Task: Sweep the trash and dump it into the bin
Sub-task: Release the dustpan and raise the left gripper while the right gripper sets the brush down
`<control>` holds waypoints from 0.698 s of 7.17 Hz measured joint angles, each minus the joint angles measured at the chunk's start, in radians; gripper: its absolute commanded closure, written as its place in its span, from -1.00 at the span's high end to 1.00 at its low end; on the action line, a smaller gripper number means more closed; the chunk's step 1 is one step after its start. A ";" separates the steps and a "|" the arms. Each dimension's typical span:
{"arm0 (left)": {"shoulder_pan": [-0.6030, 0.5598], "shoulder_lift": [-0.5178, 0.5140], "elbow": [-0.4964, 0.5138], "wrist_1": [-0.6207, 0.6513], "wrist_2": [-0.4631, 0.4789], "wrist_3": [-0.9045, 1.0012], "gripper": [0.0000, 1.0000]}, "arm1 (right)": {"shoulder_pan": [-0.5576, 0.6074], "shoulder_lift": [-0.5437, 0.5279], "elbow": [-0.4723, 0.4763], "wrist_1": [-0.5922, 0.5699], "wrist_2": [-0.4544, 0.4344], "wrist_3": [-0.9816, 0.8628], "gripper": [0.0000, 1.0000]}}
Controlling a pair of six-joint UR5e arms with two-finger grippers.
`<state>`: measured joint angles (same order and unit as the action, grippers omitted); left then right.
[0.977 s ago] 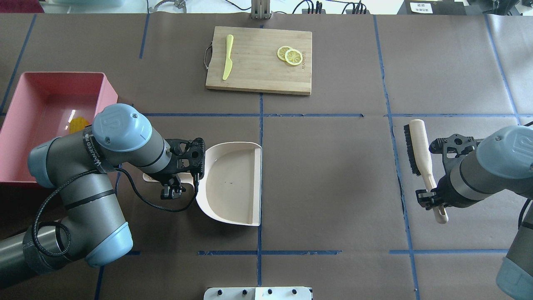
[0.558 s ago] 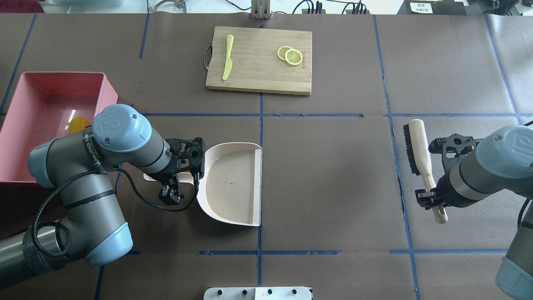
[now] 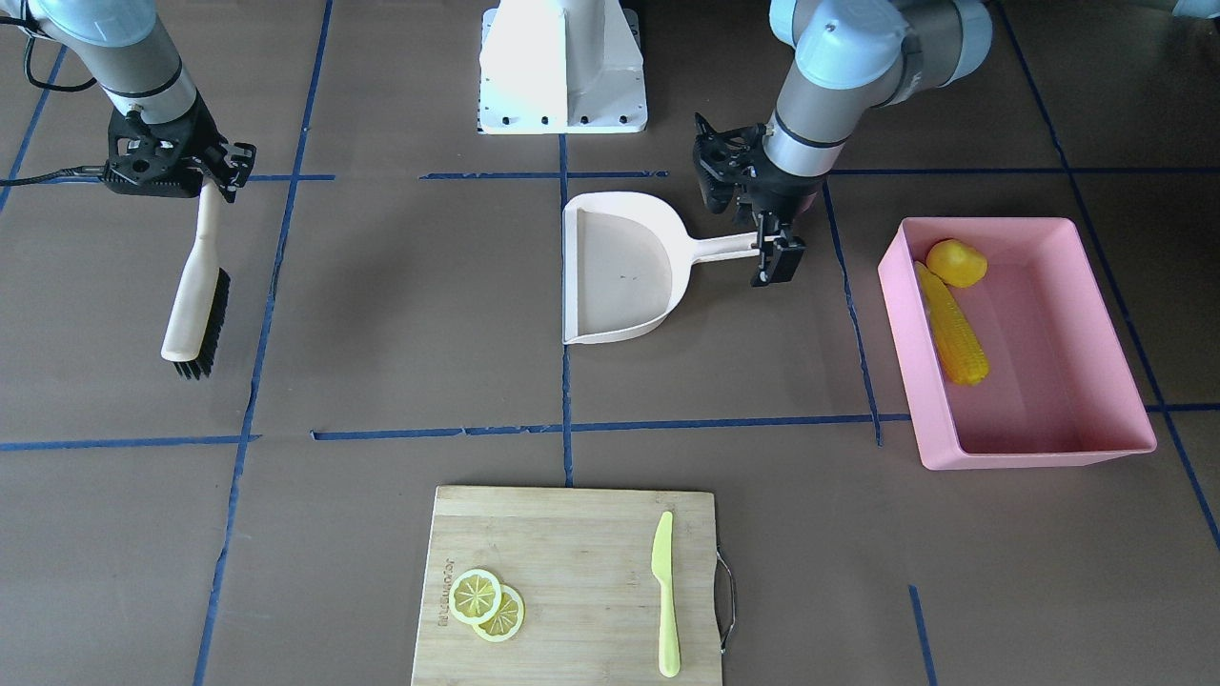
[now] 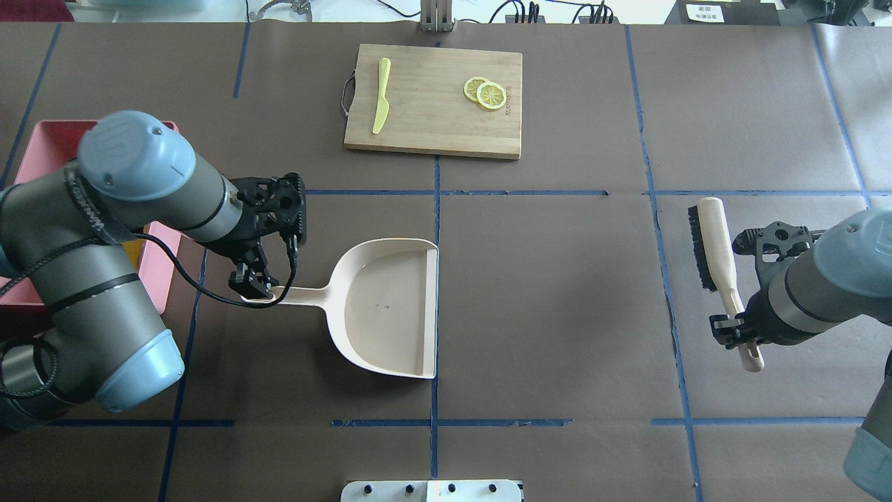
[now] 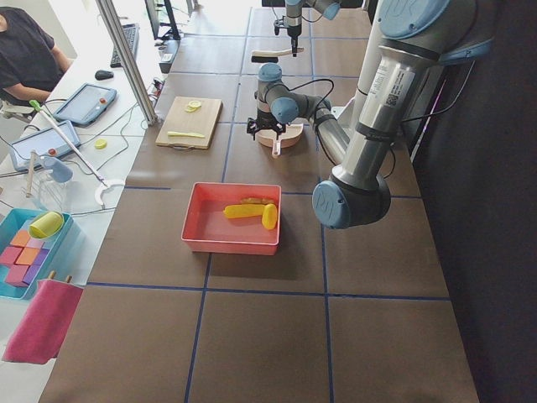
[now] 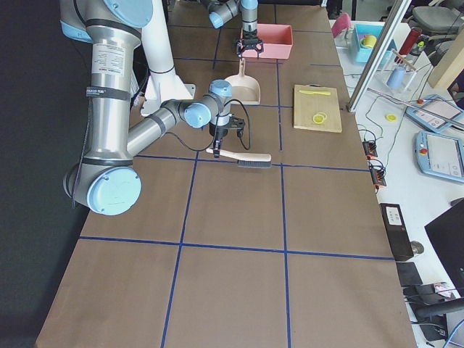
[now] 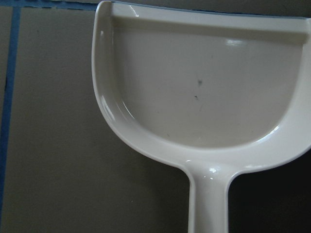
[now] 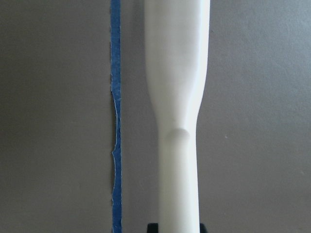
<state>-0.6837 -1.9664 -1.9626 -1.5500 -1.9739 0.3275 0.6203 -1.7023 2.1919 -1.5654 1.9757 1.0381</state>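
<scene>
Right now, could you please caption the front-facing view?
Dustpan empty; corn cob and potato in pink bin; right gripper holds brush.

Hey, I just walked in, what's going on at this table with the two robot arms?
A sweep-up job looks nearly finished. The pink bin holds the corn cob and the yellow lump, and the cream dustpan lies empty on the table. The left pincer hovers open above the end of the dustpan's handle, not gripping it. The right pincer holds the brush by its handle, off to the side. A cutting board with lemon slices and a green knife sits apart from both arms.
</scene>
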 measured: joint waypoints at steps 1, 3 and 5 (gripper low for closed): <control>-0.056 0.022 -0.039 0.072 -0.003 0.002 1.00 | 0.009 -0.057 -0.002 0.069 0.004 -0.010 -1.00; -0.200 0.115 -0.064 0.136 -0.042 0.002 1.00 | 0.040 -0.175 -0.027 0.232 0.044 -0.032 -0.98; -0.339 0.214 -0.059 0.145 -0.076 -0.003 1.00 | 0.063 -0.273 -0.110 0.434 0.069 -0.047 -0.98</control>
<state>-1.0231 -1.7527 -2.0217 -1.4047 -2.0500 0.3241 0.6836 -1.9754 2.0823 -1.1309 2.0447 0.9908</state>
